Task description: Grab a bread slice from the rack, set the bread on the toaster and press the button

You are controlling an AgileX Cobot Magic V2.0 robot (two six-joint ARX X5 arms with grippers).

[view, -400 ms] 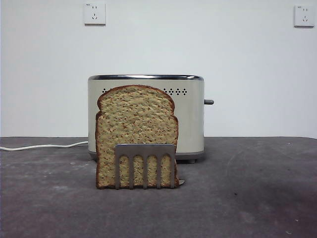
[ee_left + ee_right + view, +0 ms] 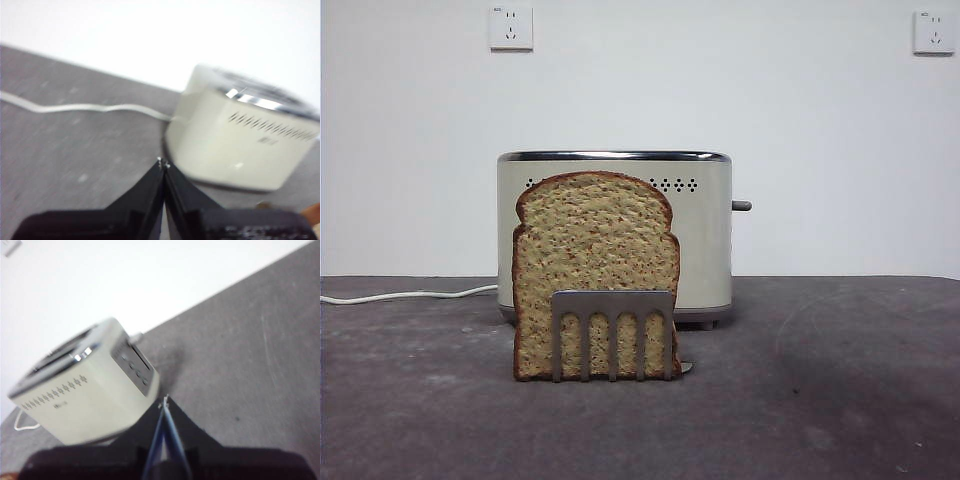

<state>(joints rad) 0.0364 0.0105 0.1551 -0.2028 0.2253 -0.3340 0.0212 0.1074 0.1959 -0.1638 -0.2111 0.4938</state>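
Large brown wholegrain slice of bread (image 2: 595, 262) upright in small silver-grey metal toast rack (image 2: 614, 333), directly before boxy cream-white toaster (image 2: 712, 240) on grey table (image 2: 840, 390). Dark grey lever button (image 2: 742, 206) protrudes from toaster's narrow side. White cord (image 2: 405, 295) trails away. Left gripper (image 2: 163, 164) pressed together, empty, above table near toaster (blurred). Right gripper (image 2: 165, 401) likewise pressed together, empty.

It looked like a test room, not a real kitchen. A bare white wall (image 2: 720, 90) with two plug sockets (image 2: 511, 27) stood behind a plain grey table (image 2: 840, 380).
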